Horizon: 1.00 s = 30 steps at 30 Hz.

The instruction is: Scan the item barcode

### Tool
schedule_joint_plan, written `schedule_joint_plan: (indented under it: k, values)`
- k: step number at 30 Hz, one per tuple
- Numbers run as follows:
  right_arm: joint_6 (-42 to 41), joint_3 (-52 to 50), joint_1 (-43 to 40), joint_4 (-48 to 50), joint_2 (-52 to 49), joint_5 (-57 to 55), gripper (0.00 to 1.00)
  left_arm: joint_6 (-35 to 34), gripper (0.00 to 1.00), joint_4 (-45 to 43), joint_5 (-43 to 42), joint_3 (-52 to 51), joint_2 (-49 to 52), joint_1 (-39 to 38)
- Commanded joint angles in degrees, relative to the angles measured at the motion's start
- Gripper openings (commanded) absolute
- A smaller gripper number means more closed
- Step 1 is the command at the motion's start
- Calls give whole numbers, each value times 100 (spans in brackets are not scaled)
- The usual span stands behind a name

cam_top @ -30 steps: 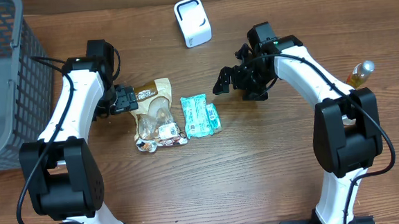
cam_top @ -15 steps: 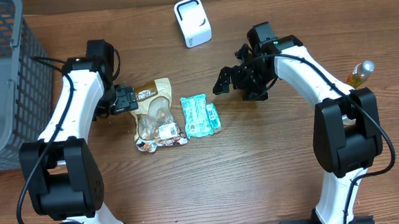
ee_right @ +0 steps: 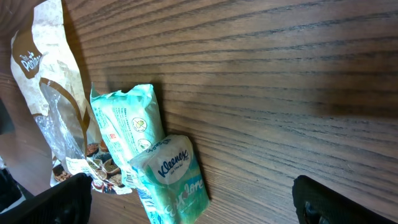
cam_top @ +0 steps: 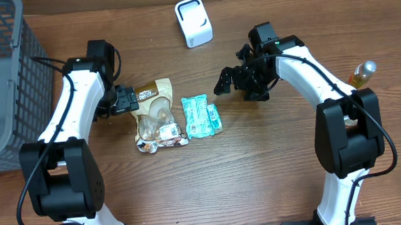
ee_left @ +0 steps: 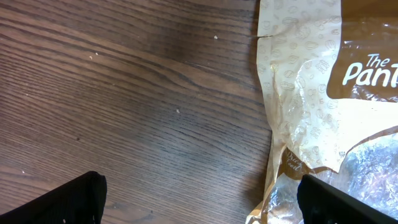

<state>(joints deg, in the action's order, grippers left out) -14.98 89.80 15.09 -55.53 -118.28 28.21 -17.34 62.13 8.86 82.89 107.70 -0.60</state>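
A cream-and-brown snack bag (cam_top: 156, 115) lies flat on the wooden table, with a teal wipes pack and a Kleenex tissue pack (cam_top: 201, 116) right beside it. The white barcode scanner (cam_top: 193, 22) stands at the back centre. My left gripper (cam_top: 124, 100) is open at the bag's upper left corner. In the left wrist view the bag (ee_left: 311, 81) reaches under the right finger of that gripper (ee_left: 202, 202). My right gripper (cam_top: 226, 81) hangs open to the right of the packs. In the right wrist view the Kleenex pack (ee_right: 174, 180) lies between its wide-spread fingers (ee_right: 199, 205), untouched.
A grey mesh basket (cam_top: 3, 83) fills the left edge of the table. A small yellow bottle (cam_top: 362, 75) stands at the far right, beside the right arm. Bare wood stretches across the front of the table.
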Motion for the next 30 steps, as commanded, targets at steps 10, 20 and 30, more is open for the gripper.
schedule_joint_plan:
  k: [10,20,30]
  values:
    - [-4,24,-15,581,179,17,100,107,100,-4,55,85,39,15]
    - [28,22,173,50,179,33,47,107,100,-4,55,85,39,15]
    - [413,22,931,-295,179,-575,47,107,100,-4,55,85,39,15]
